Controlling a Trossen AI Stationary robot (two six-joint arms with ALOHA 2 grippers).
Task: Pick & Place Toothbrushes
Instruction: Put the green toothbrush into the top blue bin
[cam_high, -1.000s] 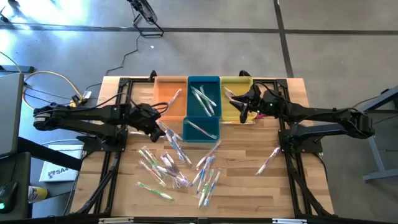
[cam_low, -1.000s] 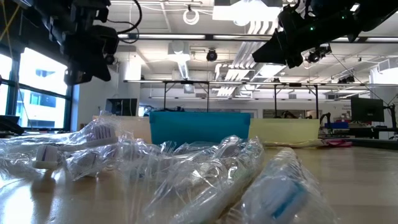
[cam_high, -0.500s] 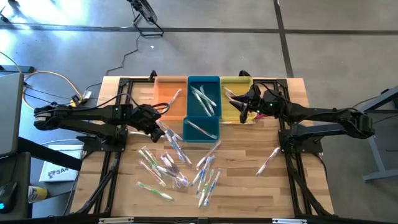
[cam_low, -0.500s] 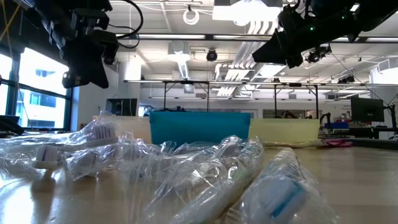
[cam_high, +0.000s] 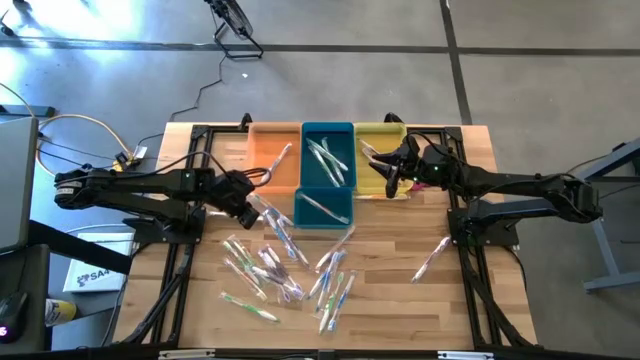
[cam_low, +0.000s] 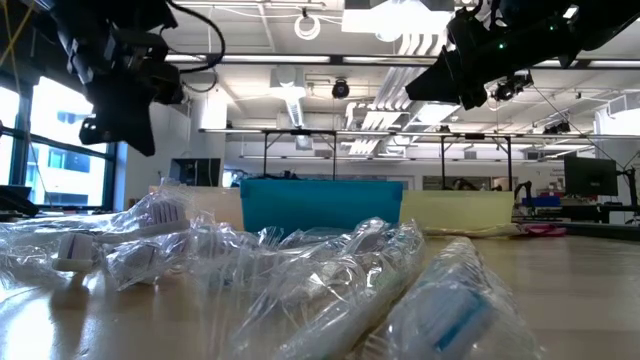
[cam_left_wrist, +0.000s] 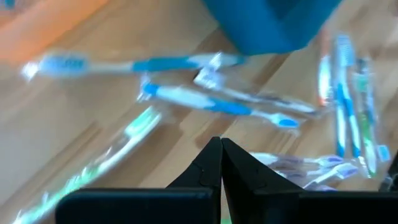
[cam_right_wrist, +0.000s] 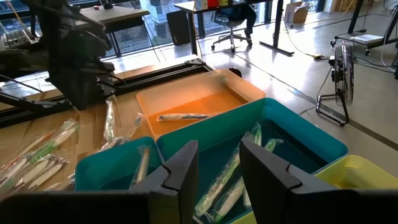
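Since the earlier frames, the left gripper (cam_high: 252, 203) has been drawn slightly back toward its own side of the light wooden slatted table (cam_high: 390, 290), and in the low view (cam_low: 115, 125) it is seen shifted further left and tilted; the right arm has not moved. In the left wrist view the left gripper's dark fingers (cam_left_wrist: 211, 168) are pressed together with nothing between them. It is held above the table near the corner of the orange plastic bin (cam_high: 268, 145), just beside the nearest wrapped toothbrushes. The right gripper (cam_high: 392, 168) is held over the yellow plastic bin (cam_high: 385, 133), and in the right wrist view its fingers (cam_right_wrist: 180, 171) are seen partly parted with nothing gripped. Most of the thin toothbrushes in clear shiny wrappers (cam_high: 285, 265) are scattered in a loose heap on the table in front of the bins, with blue, green and white handles visible; one lies apart toward the right side (cam_high: 432, 258). Several wrapped brushes lie inside the teal plastic bin (cam_high: 305, 135), which stands between the orange and yellow bins, and one is seen in the orange bin (cam_right_wrist: 183, 116). In the low view the wrapped heap (cam_low: 300, 280) fills the foreground, with the teal bin (cam_low: 320, 200) behind it.
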